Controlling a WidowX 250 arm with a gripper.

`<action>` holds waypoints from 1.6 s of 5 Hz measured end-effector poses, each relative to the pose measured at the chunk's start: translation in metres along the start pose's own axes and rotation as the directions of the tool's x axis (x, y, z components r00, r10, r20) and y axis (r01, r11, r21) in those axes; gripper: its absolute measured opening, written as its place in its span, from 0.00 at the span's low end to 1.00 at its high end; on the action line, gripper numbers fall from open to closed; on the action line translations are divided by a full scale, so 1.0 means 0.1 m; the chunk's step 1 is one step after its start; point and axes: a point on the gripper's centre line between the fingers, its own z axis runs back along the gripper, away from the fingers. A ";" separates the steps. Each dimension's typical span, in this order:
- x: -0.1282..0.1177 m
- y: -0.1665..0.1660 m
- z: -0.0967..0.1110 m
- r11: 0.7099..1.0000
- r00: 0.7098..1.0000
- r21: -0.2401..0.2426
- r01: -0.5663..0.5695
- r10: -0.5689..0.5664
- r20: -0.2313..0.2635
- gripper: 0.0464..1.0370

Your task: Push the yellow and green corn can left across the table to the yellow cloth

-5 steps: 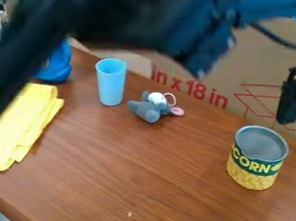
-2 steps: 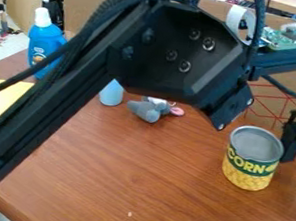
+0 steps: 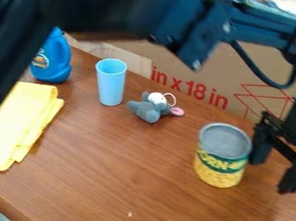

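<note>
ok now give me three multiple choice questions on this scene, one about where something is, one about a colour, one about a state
1. Where is the gray plush toy?
A) Between the light blue cup and the corn can
B) Inside the cup
C) On top of the can

2. What colour is the folded cloth?
A) Gray
B) Red
C) Yellow

3. How does the corn can rest?
A) On its side
B) Upright
C) Stacked on the cup

Right letters:
1: A, the cup stands on one side of the toy and the can on the other.
2: C, its visible surface is yellow.
3: B, its round top faces up and its label reads level.
</note>
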 end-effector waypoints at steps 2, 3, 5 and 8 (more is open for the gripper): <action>-0.45 0.37 -0.13 0.995 0.995 -0.012 -0.095 0.095 0.002 0.96; -0.65 0.53 -0.34 0.987 0.986 -0.007 -0.161 0.161 -0.033 0.96; -1.08 0.60 -0.43 0.962 0.960 -0.010 -0.272 0.271 -0.071 0.96; -1.73 0.98 -0.27 0.881 0.883 -0.067 -0.469 0.468 -0.034 0.96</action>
